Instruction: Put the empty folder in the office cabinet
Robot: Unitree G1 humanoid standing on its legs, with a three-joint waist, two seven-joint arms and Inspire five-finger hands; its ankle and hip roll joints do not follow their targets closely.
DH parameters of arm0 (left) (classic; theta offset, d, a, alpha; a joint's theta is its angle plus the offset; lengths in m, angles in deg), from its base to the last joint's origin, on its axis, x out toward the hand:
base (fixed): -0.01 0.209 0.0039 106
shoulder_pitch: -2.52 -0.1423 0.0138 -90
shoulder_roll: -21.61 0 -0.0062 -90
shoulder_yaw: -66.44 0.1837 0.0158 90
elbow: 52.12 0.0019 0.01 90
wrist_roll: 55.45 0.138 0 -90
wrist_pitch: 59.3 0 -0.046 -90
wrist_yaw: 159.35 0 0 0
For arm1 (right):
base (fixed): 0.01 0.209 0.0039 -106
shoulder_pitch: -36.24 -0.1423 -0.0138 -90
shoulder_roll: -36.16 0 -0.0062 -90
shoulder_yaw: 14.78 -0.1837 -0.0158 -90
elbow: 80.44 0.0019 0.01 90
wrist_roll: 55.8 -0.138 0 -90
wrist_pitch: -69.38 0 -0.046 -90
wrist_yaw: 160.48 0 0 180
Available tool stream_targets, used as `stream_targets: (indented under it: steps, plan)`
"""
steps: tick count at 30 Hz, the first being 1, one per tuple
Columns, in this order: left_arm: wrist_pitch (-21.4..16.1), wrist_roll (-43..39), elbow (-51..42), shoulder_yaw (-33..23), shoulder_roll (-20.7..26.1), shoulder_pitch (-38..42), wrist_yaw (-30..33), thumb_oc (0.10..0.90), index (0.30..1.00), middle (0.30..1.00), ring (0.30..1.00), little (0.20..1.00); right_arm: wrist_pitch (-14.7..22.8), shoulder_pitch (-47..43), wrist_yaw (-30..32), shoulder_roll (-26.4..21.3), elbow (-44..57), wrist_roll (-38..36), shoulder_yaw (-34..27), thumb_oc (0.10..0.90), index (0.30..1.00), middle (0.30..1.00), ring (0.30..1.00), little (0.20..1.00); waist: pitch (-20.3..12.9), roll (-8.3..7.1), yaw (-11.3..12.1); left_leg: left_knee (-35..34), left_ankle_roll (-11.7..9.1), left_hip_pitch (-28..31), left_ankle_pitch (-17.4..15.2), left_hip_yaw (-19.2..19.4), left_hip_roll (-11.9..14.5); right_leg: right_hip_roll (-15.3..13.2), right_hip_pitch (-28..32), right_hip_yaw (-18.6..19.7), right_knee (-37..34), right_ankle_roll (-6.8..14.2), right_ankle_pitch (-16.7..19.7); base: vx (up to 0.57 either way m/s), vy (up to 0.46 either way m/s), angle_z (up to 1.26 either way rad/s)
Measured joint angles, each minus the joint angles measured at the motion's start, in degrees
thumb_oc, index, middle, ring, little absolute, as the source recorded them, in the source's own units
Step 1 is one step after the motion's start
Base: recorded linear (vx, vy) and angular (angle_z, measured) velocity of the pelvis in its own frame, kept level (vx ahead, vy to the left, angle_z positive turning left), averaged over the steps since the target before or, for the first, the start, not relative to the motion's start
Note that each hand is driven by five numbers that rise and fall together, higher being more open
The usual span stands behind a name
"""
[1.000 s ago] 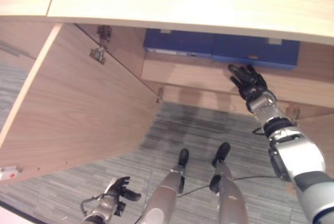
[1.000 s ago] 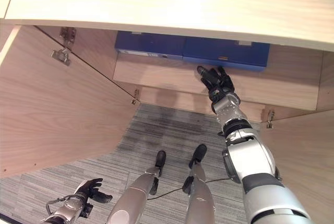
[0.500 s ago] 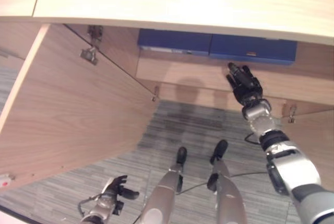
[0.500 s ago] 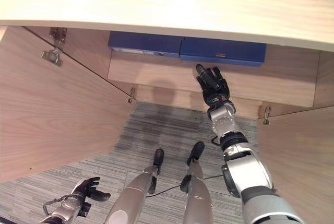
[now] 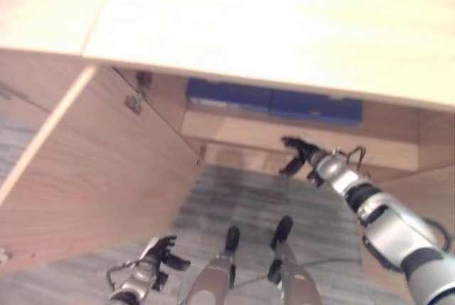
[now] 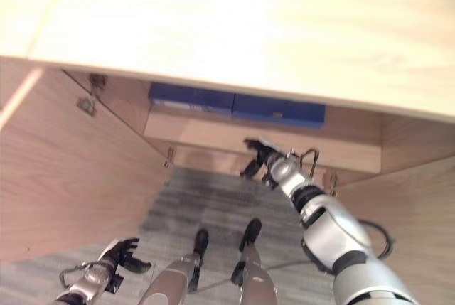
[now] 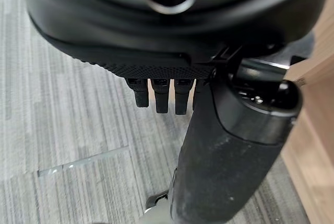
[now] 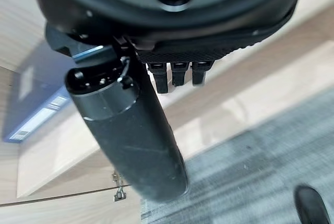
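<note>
Just beyond the right hand (image 5: 304, 157), up on the low shelf (image 5: 234, 129) of the office cabinet (image 6: 213, 42), two blue folders (image 5: 274, 103) lie side by side against the back wall, well apart from its fingers; which of them is the empty folder cannot be told, but both are already inside. The right hand hangs in front of the shelf edge, over the grey carpet (image 5: 242, 198), with nothing in it; its own wrist view shows the thumb reaching out straight and short fingers hanging relaxed, so it reads as loosely spread rather than closed. Far below and on the other side, the left hand (image 5: 162, 254) hangs near the floor beside the open cabinet door (image 5: 92, 170), also carrying nothing, its fingers slack in its wrist view. Judged from this, the placing step looks done and the work in hand is the retreat from the shelf. A likely next move is to clear the right arm out of the opening and, if the cabinet is to be shut, bring a hand to the door's free edge and swing it closed without catching the hinges.
</note>
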Motion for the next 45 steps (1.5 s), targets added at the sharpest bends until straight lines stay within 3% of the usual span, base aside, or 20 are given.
stream_targets:
  steps: [2,4,6,7,9,10,11,15,17,18,20,22,23,26,27,29,33,36,40,45]
  plan:
    - [0.2,1.2,0.8,0.0,-0.6,-0.7,-0.1,0.8,0.9,0.9,0.9,0.9,-0.9,14.6,-0.6,3.7,-6.5,0.6,-8.0,0.8,0.9,0.9,0.9,0.9,-3.2,0.9,0.4,-1.3,0.5,3.7,-0.4,-0.2,-0.6,-0.8,3.3,0.0,0.0,0.2,-0.2,-0.04,0.194,0.07]
    - [1.0,3.3,2.9,-0.3,-2.3,-1.0,-0.8,0.8,0.9,0.9,0.9,0.9,-3.0,28.0,-1.1,4.2,-13.0,0.2,-12.0,0.8,0.9,0.9,0.9,0.9,-4.7,2.67,-1.5,-1.5,2.4,6.8,-1.0,0.6,-2.4,-2.2,5.9,0.7,0.0,1.0,0.0,0.01,0.169,-0.19]
    - [1.6,3.8,5.3,-0.2,-2.4,-1.9,-1.2,0.8,0.9,0.9,0.9,0.9,-2.3,30.7,-1.1,3.3,-12.9,-1.3,-15.9,0.8,0.9,0.9,0.9,0.9,-5.5,2.51,-6.1,-1.3,3.8,8.2,-2.0,2.5,-3.2,-3.2,6.6,1.4,0.0,3.5,-1.6,0.06,0.154,-0.48]
    - [2.4,5.8,6.1,-0.7,-2.9,-1.6,-1.2,0.8,0.9,0.9,0.9,0.9,-1.4,31.4,-1.0,3.2,-11.8,0.4,-16.7,0.8,0.9,0.9,0.9,0.9,-5.7,2.83,-6.9,-2.2,4.3,9.8,-1.7,3.1,-2.7,-3.4,8.2,0.7,0.0,4.3,-3.3,0.07,0.101,-0.38]
    - [2.1,7.6,5.9,-0.6,-4.5,-2.5,-1.1,0.8,0.9,0.9,0.9,0.9,-1.5,33.7,-1.1,3.8,-12.4,2.8,-17.0,0.8,0.9,0.9,0.9,0.9,-11.0,4.86,-7.1,-6.7,4.8,12.4,-0.2,3.6,-0.2,-1.6,9.4,0.0,2.2,4.2,-4.0,0.05,0.104,-0.32]
    - [2.0,8.1,6.1,-0.5,-4.7,-2.6,-1.4,0.8,0.9,0.9,0.9,0.9,-1.6,34.2,-1.1,4.4,-13.2,4.6,-16.2,0.8,0.9,0.9,0.9,0.9,-12.4,4.48,-7.3,-7.6,4.5,13.9,0.3,3.7,0.0,-1.1,10.9,-0.1,4.0,4.7,-4.2,0.06,0.127,-0.22]
    - [2.0,8.6,7.2,-0.5,-4.7,-2.0,-2.0,0.8,0.9,0.9,0.9,0.9,-1.7,34.8,-1.2,5.1,-13.3,6.2,-16.0,0.8,0.9,0.9,0.9,0.9,-13.0,2.71,-7.2,-7.8,4.1,14.9,0.5,4.0,-0.8,-1.4,12.9,1.2,2.6,4.1,-5.6,0.05,0.131,-0.15]
    - [2.3,12.0,9.5,-0.1,-7.6,-3.3,-3.5,0.8,0.9,0.9,0.9,0.9,-1.3,38.4,-0.1,5.6,-13.1,5.8,-22.9,0.8,0.9,0.9,0.9,0.9,-13.5,1.2,-7.9,-8.7,3.8,18.3,0.4,7.1,-0.7,-0.8,14.7,4.4,1.2,4.7,-5.1,0.02,0.093,-0.41]
    - [2.6,12.3,10.9,-0.1,-8.6,-3.9,-3.5,0.8,0.9,0.9,0.9,0.9,-0.9,40.5,1.5,5.6,-12.9,3.4,-27.6,0.8,0.9,0.9,0.9,0.9,-13.6,0.34,-9.9,-8.7,4.1,18.5,0.2,8.0,-1.1,-1.2,14.3,5.8,0.8,5.8,-6.0,0.02,0.075,-0.37]
    - [2.6,12.4,11.1,-0.1,-8.7,-4.5,-3.5,0.8,0.9,0.9,0.9,0.9,-1.0,42.0,2.2,5.7,-13.4,2.2,-28.6,0.8,0.9,0.9,0.9,0.9,-13.9,0.9,-10.2,-9.0,4.3,18.6,0.1,9.0,-0.5,-1.1,14.3,6.5,0.9,7.1,-6.8,0.0,0.083,-0.51]
    - [2.8,12.5,12.0,-0.7,-8.2,-5.8,-2.9,0.8,0.9,0.9,0.9,0.9,-0.8,48.2,3.2,6.8,-13.8,-1.7,-33.8,0.8,0.9,0.9,0.9,0.9,-14.3,-1.56,-11.6,-9.0,4.7,19.6,0.0,11.5,-1.0,-1.4,12.6,7.6,3.9,7.0,-6.9,-0.02,0.074,-0.52]
    - [2.8,14.4,12.8,-0.6,-7.8,-6.0,-3.0,0.8,0.9,0.9,0.9,0.9,-0.9,52.7,4.9,6.8,-15.6,-5.1,-36.9,0.8,0.9,0.9,0.9,0.9,-14.4,-2.54,-13.3,-9.0,4.9,20.2,-0.4,13.5,-0.8,-1.0,12.6,8.6,3.6,7.6,-7.7,-0.04,0.058,-0.52]
    - [2.7,14.8,13.5,-0.5,-7.8,-6.0,-3.0,0.8,0.9,0.9,0.9,0.9,-0.7,54.0,5.5,6.8,-16.4,-7.5,-40.2,0.8,0.9,0.9,0.9,0.9,-14.8,-2.13,-14.2,-9.0,5.2,20.4,-0.4,14.8,-0.7,-1.3,12.3,8.9,3.7,7.7,-7.8,-0.08,0.048,-0.71]
    - [2.8,15.2,14.3,-0.6,-7.4,-6.1,-3.0,0.8,0.9,0.9,0.9,0.9,-1.3,54.1,6.9,6.6,-18.4,-10.0,-41.4,0.8,0.9,0.9,0.9,0.9,-14.4,-1.74,-15.6,-9.1,6.2,20.4,-0.4,19.4,0.5,-1.5,9.4,7.1,7.5,9.2,-9.3,-0.05,0.032,-0.82]
    - [3.2,15.2,14.6,-0.6,-7.2,-6.1,-3.1,0.8,0.9,0.9,0.9,0.9,-1.6,53.0,7.6,6.2,-18.4,-10.5,-41.6,0.8,0.9,0.9,0.9,0.9,-13.9,-1.09,-15.3,-9.1,6.2,20.8,-0.6,22.9,1.5,-2.5,8.6,1.3,9.2,9.1,-10.3,-0.02,-0.007,-1.18]
    - [3.5,15.2,15.4,-0.6,-8.2,-5.5,-3.1,0.8,0.9,0.9,0.9,0.9,-1.6,52.4,8.5,5.3,-18.1,-10.5,-41.5,0.8,0.9,0.9,0.9,0.9,-13.6,0.6,-15.7,-9.1,5.9,21.0,-1.1,24.2,3.0,-3.5,9.4,-0.2,9.3,9.4,-10.2,-0.03,-0.039,-0.77]
    - [3.3,15.2,14.9,-0.5,-9.0,-4.5,-3.1,0.8,0.9,0.9,0.9,0.9,-1.8,51.3,9.1,4.7,-18.0,-11.7,-43.1,0.8,0.9,0.9,0.9,0.9,-13.3,1.92,-15.4,-9.1,5.4,21.1,-1.1,24.7,4.2,-7.2,12.7,-0.4,11.1,9.7,-10.3,0.02,-0.056,-0.17]
    - [3.5,15.1,15.4,-0.6,-8.4,-4.5,-3.2,0.8,0.9,0.9,0.9,0.9,-1.6,50.7,9.6,4.7,-17.4,-12.9,-43.8,0.8,0.9,0.9,0.9,0.9,-12.9,-0.26,-15.2,-9.1,2.1,22.1,-0.9,24.2,3.5,-8.7,18.8,0.9,8.2,9.7,-8.9,0.06,-0.112,-0.01]
    - [3.4,15.1,14.3,-0.7,-9.1,-4.6,-3.2,0.8,0.9,0.9,0.9,0.9,-0.5,48.1,11.5,0.4,-14.9,-16.2,-47.5,0.8,0.9,0.9,0.9,0.9,-11.7,2.72,-15.2,-9.0,-0.8,21.9,-0.1,21.8,5.9,-5.4,19.6,1.6,4.8,8.2,-9.7,0.08,-0.201,-0.08]
    - [3.2,15.1,14.3,-0.7,-8.5,-5.0,-2.8,0.8,0.9,0.9,0.9,0.9,1.2,47.0,13.9,-4.1,-10.4,-16.7,-49.9,0.8,0.9,0.9,0.9,0.9,-11.8,2.24,-15.1,-9.0,-2.3,22.0,0.2,24.4,7.9,-3.0,19.3,3.0,2.4,7.1,-8.9,0.1,-0.287,-0.28]
